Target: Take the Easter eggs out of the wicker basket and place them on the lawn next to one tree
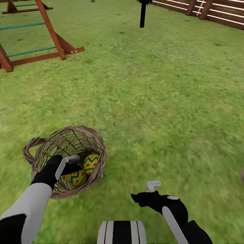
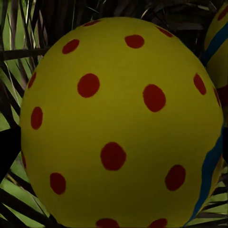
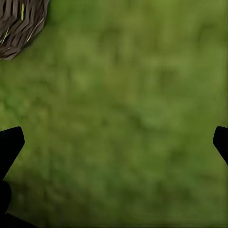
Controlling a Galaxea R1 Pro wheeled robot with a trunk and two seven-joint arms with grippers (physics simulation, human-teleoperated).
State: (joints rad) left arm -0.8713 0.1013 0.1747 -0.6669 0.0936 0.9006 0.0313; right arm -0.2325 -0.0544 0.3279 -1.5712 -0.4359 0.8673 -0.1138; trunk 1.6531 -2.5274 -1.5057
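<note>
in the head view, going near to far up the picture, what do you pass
Black right gripper over the grass → round tan woven wicker basket holding yellow eggs with red dots and blue zigzags → open stretch of mottled green lawn → brown wooden play frame with green rungs → thin near-black tree trunk

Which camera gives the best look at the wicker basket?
The head view: the whole wicker basket shows on the lawn, the left gripper reaching inside beside two eggs. The left wrist view catches weave strands behind an egg; the right wrist view catches a corner of its wall.
</note>
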